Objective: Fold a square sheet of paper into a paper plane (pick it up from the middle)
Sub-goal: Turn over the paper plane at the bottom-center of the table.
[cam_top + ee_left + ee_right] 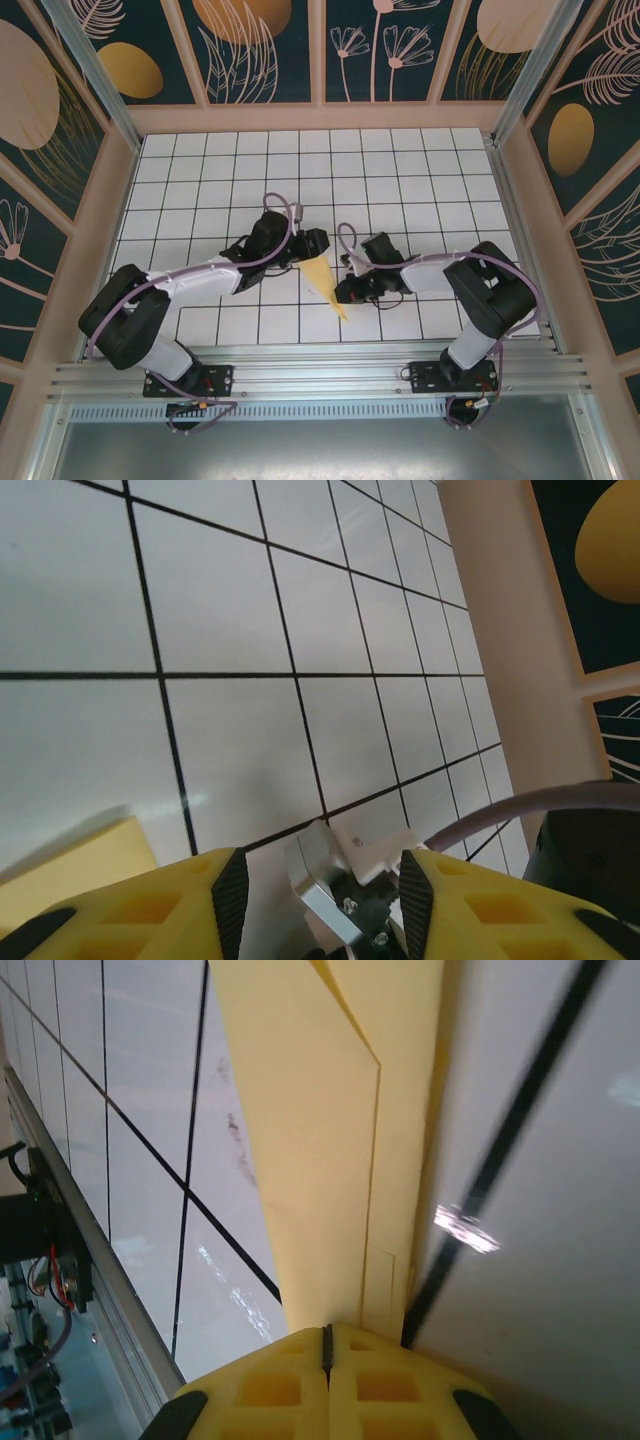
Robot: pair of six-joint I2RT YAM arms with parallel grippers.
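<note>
Bases of both arms bolted side by side on the aluminium rail [320, 365] at the near edge. Up from there, left arm [190, 275] and right arm [438, 272], black elbows out to the sides, pale forearms angled inward over the white gridded table [400, 190]. Between the two forearms, a little beyond the rail, the paper plane [326, 282]: pale yellow, a narrow dart flat on the tiles, point toward the near edge, wide end toward the far side. Right gripper [352, 290] close against its right edge, near the point. Seen from the right wrist, right gripper [327, 1345] with yellow fingers pressed tight together, seam closed, tips down at the paper plane [320, 1140], layered flaps and one long crease stretching away from them; cannot tell whether paper is caught between the tips or only meets them. Left gripper [312, 243] at the wide far end of the dart, touching or somewhere above it, cannot tell which. Seen from the left wrist, left gripper [320, 880] with fingers [200, 900] spread well apart, black pads facing each other, clasping nothing, bare tile and a piece of metal hardware [310, 875] showing through the gap; one corner of the paper plane [80, 875] low at the left, outside the fingers. Farther off, rows of bare tiles up to the pale wooden wall [320, 118], and above that dark panels [400, 80] with gold leaves and pale flower outlines.
</note>
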